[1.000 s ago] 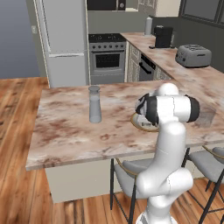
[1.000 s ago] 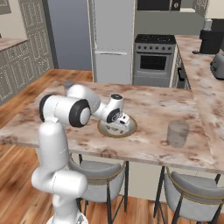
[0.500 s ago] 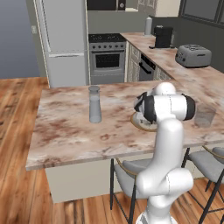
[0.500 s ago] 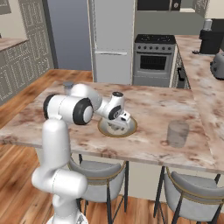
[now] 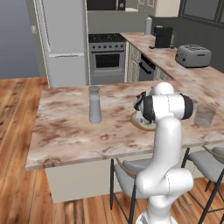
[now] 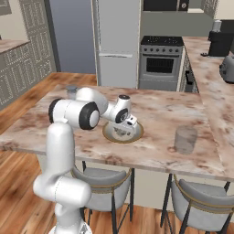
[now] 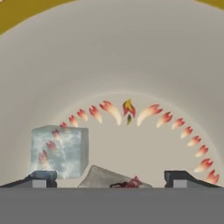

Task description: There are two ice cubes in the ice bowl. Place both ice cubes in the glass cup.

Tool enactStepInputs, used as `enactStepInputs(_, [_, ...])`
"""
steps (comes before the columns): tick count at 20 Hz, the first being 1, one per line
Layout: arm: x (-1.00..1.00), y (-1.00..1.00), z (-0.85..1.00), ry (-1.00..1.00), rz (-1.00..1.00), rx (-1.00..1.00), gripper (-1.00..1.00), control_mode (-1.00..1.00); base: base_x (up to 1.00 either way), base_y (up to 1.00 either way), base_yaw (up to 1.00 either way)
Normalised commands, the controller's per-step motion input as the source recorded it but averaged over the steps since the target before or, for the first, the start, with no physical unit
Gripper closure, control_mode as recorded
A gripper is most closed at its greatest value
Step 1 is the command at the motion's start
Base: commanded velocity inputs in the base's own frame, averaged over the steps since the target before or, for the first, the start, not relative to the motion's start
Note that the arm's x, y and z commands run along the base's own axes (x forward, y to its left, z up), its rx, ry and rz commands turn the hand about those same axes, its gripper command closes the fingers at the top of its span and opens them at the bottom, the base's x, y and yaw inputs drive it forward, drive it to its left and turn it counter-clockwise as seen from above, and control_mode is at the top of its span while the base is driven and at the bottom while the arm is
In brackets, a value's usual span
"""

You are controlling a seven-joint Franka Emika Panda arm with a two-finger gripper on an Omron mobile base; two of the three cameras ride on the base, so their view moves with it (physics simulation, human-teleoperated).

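1. The fingers (image 7: 43, 176) stood spread low inside the ice bowl (image 7: 131, 57), gripping nothing.
2. One ice cube (image 7: 59, 151) sat just beyond the left finger; a second ice cube (image 7: 105, 177) lay between them.
3. The glass cup (image 6: 185, 139) stood on the desk (image 6: 160, 109), well apart from the bowl.

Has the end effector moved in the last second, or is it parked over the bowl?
Yes, slightly: the end effector has risen higher in the bowl, judged against its rim. The glass cup hasn't shifted.
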Motion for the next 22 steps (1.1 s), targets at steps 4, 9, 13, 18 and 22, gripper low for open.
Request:
enactStepInputs(4, [0.02, 0.01, -0.17, 0.0, 0.0, -0.01, 1.0, -1.0, 0.0, 0.0, 0.0])
enactStepInputs(9, [-0.57, 0.16, -0.02, -0.07, 0.0, -0.08, 1.0, -1.0, 0.0, 0.0, 0.0])
enactStepInputs(13, [-0.64, 0.05, 0.38, -0.21, -0.04, -0.02, 1.0, -1.0, 0.0, 0.0, 0.0])
enactStepInputs(18, [-0.15, 0.0, 1.0, -0.28, -0.16, 0.0, 1.0, -1.0, 0.0, 0.0, 0.0])
enactStepInputs(22, [-0.28, -0.01, 1.0, -0.1, -0.15, 0.0, 1.0, -1.0, 0.0, 0.0, 0.0])
